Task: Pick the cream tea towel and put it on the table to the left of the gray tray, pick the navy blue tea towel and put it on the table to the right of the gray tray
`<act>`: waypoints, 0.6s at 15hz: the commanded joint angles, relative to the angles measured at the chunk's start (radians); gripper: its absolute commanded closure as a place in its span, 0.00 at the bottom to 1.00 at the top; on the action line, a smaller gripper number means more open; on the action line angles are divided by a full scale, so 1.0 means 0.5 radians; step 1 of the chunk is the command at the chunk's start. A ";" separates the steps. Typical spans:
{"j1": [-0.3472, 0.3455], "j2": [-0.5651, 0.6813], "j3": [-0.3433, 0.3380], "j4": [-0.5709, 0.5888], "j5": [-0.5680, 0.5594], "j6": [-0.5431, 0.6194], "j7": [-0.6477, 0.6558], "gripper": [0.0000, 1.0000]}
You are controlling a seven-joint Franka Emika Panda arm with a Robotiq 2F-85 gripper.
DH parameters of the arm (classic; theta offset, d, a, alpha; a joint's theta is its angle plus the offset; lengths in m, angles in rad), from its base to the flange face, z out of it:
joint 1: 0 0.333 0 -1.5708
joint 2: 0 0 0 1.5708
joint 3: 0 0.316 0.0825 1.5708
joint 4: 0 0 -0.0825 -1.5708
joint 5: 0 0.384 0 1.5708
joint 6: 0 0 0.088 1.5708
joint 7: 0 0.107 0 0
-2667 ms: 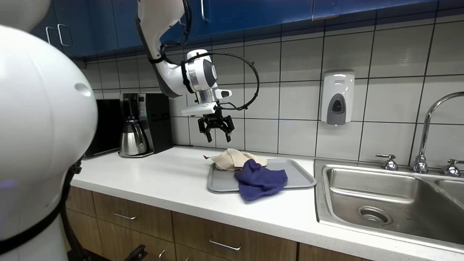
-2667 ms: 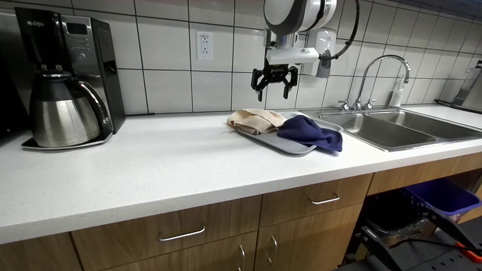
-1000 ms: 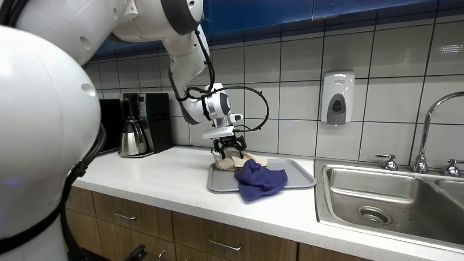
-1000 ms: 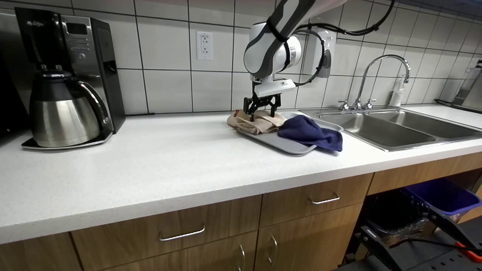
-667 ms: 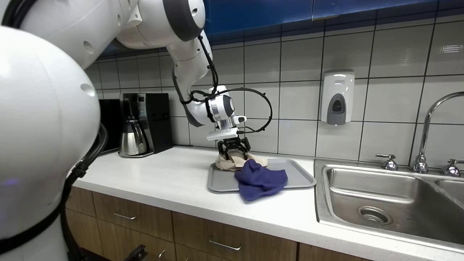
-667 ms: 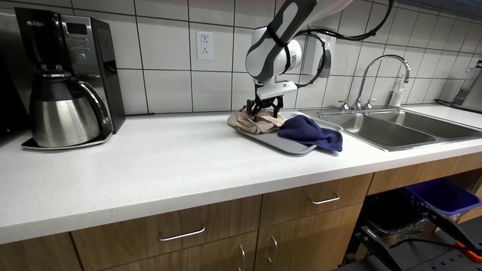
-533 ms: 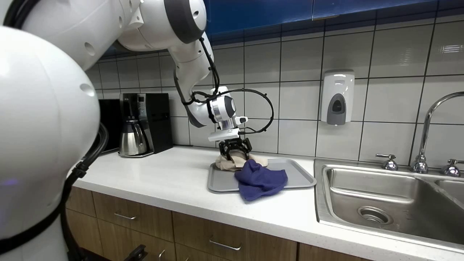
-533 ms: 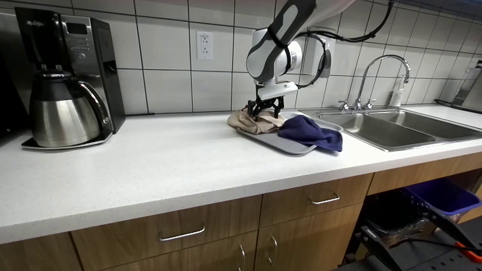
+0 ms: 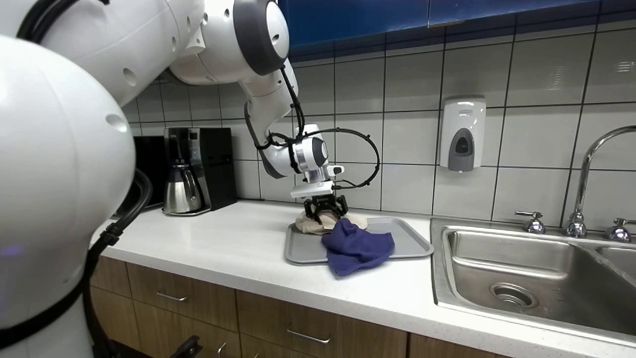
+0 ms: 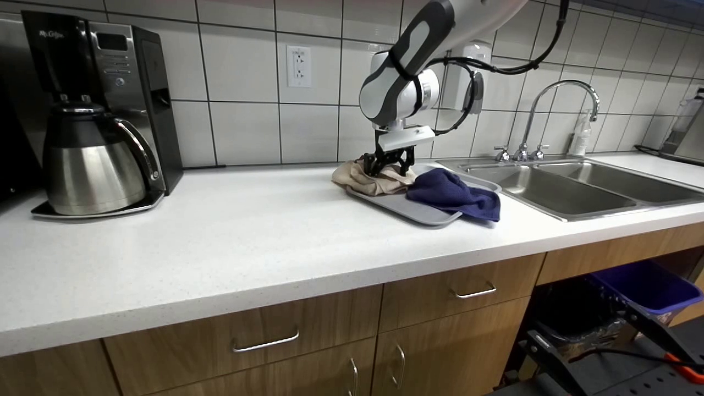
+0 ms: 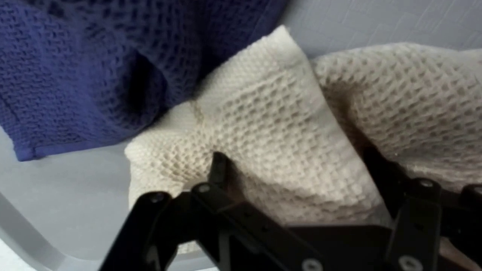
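Observation:
The cream tea towel point(image 9: 308, 225) lies crumpled on the back left part of the gray tray point(image 9: 410, 244). It also shows in an exterior view point(image 10: 351, 179) and the wrist view point(image 11: 278, 113). The navy blue tea towel point(image 9: 358, 248) lies bunched beside it and hangs over the tray's front edge. It also shows in the wrist view point(image 11: 67, 82). My gripper point(image 9: 329, 215) points down into the cream towel. In the wrist view its fingers point(image 11: 295, 162) are wide apart, with a raised fold of cream cloth between them. The fingertips are partly hidden by the cloth.
A metal sink point(image 9: 507, 278) is set in the counter right of the tray. A coffee maker with a steel carafe point(image 10: 96, 165) stands at the far left. The tiled wall runs close behind the tray. A soap dispenser point(image 9: 463, 134) hangs on the wall.
My gripper has come down from above the tray into the cream towel, still sinking slightly over the last half second. The cream towel's red-tagged corner has shifted. The navy towel and tray have not moved.

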 commanded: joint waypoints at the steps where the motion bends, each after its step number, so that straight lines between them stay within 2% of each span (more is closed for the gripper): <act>1: -0.042 0.078 0.044 0.163 0.064 -0.105 -0.120 0.39; 6: -0.034 0.072 0.047 0.203 0.090 -0.137 -0.146 0.79; 9: -0.025 0.048 0.045 0.189 0.092 -0.132 -0.132 0.99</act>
